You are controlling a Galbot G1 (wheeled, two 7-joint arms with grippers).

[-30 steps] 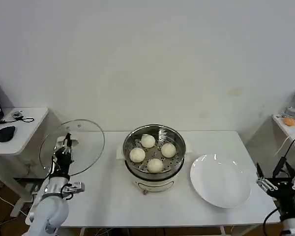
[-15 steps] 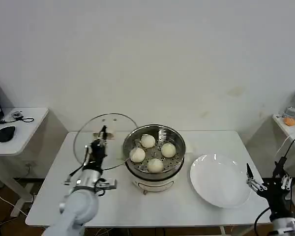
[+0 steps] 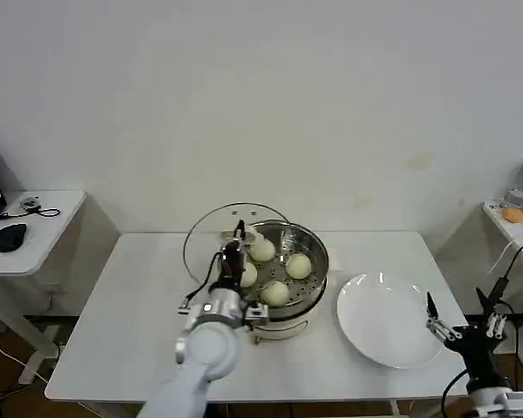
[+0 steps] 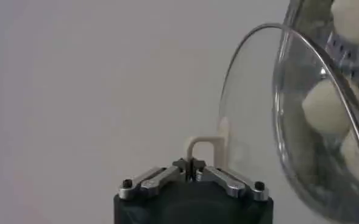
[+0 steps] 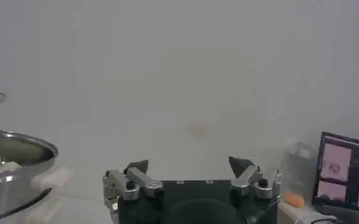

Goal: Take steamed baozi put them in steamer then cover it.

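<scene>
Glass, the round clear cover is gripped by its whitish handle in the left tool, tilted above the shiny steel steamer holding four cream-white baozi; the right tool is held open beside the white table.

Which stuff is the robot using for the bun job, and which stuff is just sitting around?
For the job: steamed baozi, steamer, cover held by the left gripper.

Just sitting around: white plate, black mouse on the side table, idle right gripper.

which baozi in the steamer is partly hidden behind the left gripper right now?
The left-side baozi in the steamer: the left gripper, shut on the cover, overlaps it in the head view. The other three show whole.
</scene>
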